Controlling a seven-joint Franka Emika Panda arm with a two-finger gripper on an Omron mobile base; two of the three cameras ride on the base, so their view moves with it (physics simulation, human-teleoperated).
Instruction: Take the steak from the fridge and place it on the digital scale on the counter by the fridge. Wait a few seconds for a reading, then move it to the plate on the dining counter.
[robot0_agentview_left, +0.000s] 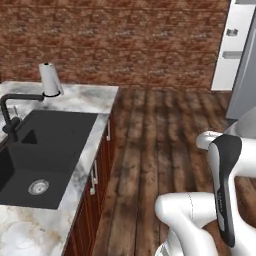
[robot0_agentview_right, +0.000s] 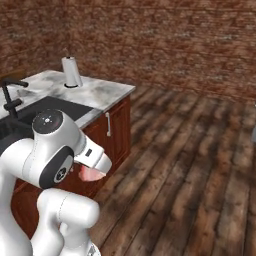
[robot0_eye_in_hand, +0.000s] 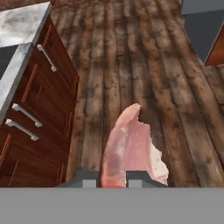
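1. At the far left stands the broad white-grey marble island surface (robot0_agentview_left: 85, 97) on its red-brown wooden base; this is the dining counter.
2. Set into that surface is a black rectangular sink (robot0_agentview_left: 45, 157) with a round steel drain, and a black faucet (robot0_agentview_left: 15, 112) rises at the basin's left rim.
3. A white paper-towel roll (robot0_agentview_left: 50, 79) stands upright on the marble at the far corner, behind the sink.
4. The base's red-brown drawer fronts (robot0_eye_in_hand: 37, 127) carry steel bar handles (robot0_eye_in_hand: 46, 57), seen side-on in the hand view.
5. To the right of the island lies the dark wooden plank floor (robot0_agentview_left: 160, 145), with a red-brown brick wall (robot0_agentview_left: 125, 40) behind it.
6. The pincer (robot0_eye_in_hand: 113, 179) is closed on the small pink-red raw steak (robot0_eye_in_hand: 129, 146); the meat juts out between the two dark tips.
7. The steak hangs above the plank floor, just beside the island's drawer fronts and clear of the marble. From the right base view it shows as a pink lump under the white arm's hand.
8. At the far right, the tall grey steel fridge (robot0_agentview_left: 245, 75) stands well apart from the island.
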